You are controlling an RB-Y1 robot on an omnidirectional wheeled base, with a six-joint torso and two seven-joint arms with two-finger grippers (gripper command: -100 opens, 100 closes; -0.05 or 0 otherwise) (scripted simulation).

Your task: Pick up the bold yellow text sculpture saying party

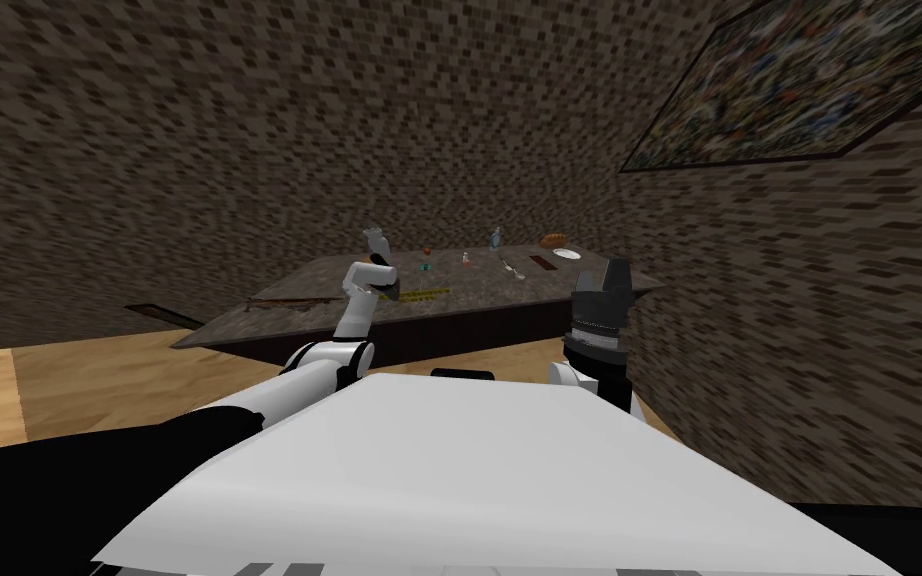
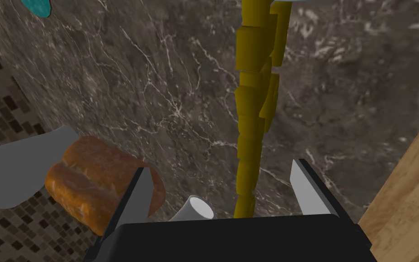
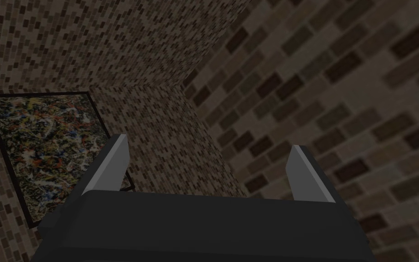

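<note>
The yellow text sculpture (image 1: 425,293) stands upright on the dark marble table (image 1: 509,292). In the left wrist view it shows edge-on as a long yellow strip (image 2: 251,113) running away from the hand. My left gripper (image 2: 222,182) hovers over its near end, open, and the strip passes between the two fingers, nearer one of them, touching neither. In the head view the left gripper (image 1: 392,291) sits at the sculpture's left end. My right gripper (image 1: 617,266) is raised at the table's right corner, open and holding nothing (image 3: 206,168).
A brown bread loaf (image 2: 99,179), a grey vase-like object and a small white cup (image 2: 196,209) lie beyond the left hand. A bottle (image 1: 494,238), cutlery (image 1: 512,268) and a long brown piece (image 1: 294,299) also sit on the table. Wooden floor (image 2: 413,204) borders the table's edge.
</note>
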